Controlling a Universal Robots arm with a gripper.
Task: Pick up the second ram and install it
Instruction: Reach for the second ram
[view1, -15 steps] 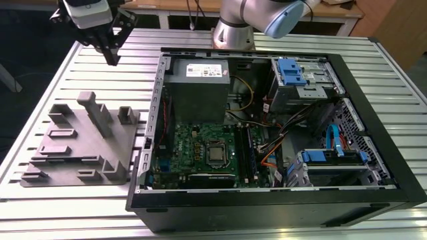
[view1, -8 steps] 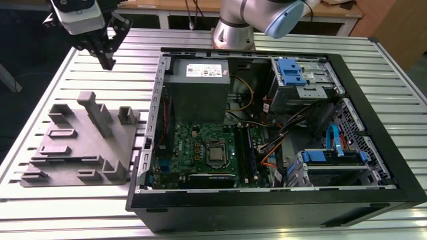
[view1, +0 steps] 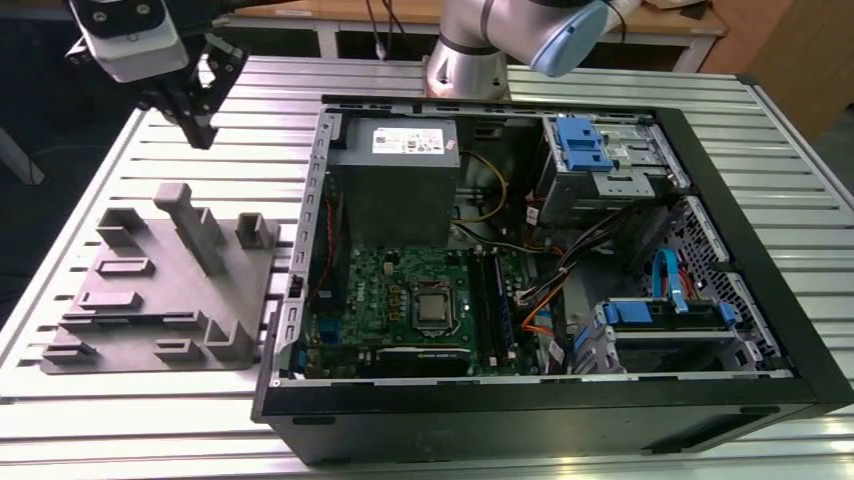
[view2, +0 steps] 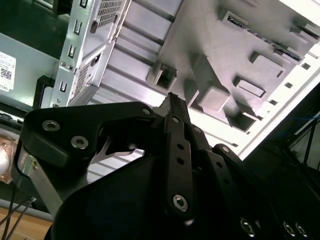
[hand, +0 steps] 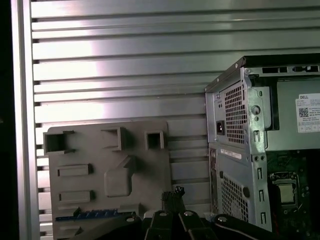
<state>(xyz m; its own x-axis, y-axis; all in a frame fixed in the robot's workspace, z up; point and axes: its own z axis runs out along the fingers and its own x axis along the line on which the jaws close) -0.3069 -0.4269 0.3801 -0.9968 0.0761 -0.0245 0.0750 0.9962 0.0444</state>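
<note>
The black two-finger gripper (view1: 203, 135) hangs with its fingertips pressed together and empty over the slatted metal table (view1: 134, 410), near the grey plastic block with raised holders (hand: 107, 175). The second ram (hand: 87, 215), a thin dark strip, seems to sit edge-on in that block. A clean pick likely needs parted fingers, squared to its long edge.

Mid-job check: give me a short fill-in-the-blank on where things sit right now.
1. The grey holder block lies on the exterior view's ____ of the computer case.
2. The gripper hangs above the table, outside the case, closer to the grey holder ____ than to the motherboard.
3. The motherboard's board is coloured ____.
Missing words: left; block; green.
</note>
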